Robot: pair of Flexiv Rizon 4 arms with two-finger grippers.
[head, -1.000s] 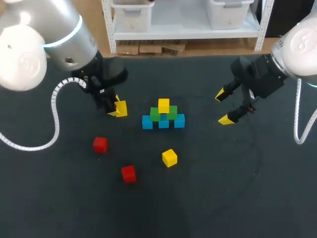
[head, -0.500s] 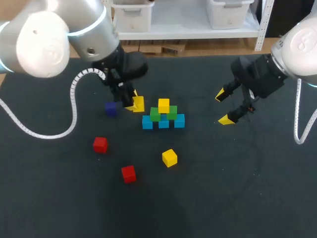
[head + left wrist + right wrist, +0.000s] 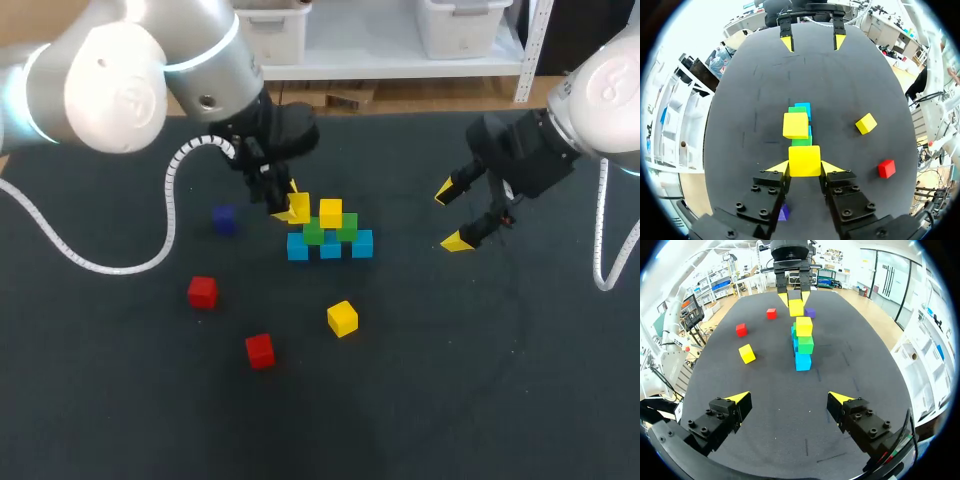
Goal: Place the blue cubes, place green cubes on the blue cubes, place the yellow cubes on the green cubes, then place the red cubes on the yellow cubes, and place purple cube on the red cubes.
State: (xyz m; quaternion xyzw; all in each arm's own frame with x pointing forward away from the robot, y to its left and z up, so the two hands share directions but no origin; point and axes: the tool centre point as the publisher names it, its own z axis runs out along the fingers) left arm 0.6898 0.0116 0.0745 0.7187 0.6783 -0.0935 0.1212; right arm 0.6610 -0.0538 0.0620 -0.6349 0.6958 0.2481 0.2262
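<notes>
The small yellow cube [image 3: 804, 161] I am carrying sits square between the fingers of my left gripper [image 3: 804, 168], which pinches it from 2 sides. Being a cube it has no long axis, and 1 flat face looks up at the wrist camera. It hangs at the left end of the pyramid, just beside the stacked yellow cube [image 3: 330, 213] that tops 2 green cubes [image 3: 347, 227] on 3 blue cubes [image 3: 362, 243]. I cannot tell whether it touches the green below.

From the left wrist the blue row is mostly hidden behind the cubes above it, and the purple cube [image 3: 224, 220] is half covered by the gripper body. A loose yellow cube [image 3: 342, 318] and 2 red cubes [image 3: 202, 292] lie apart on the dark matt table [image 3: 450, 390]. My right gripper [image 3: 450, 216] hangs spread wide, well off to the right.
</notes>
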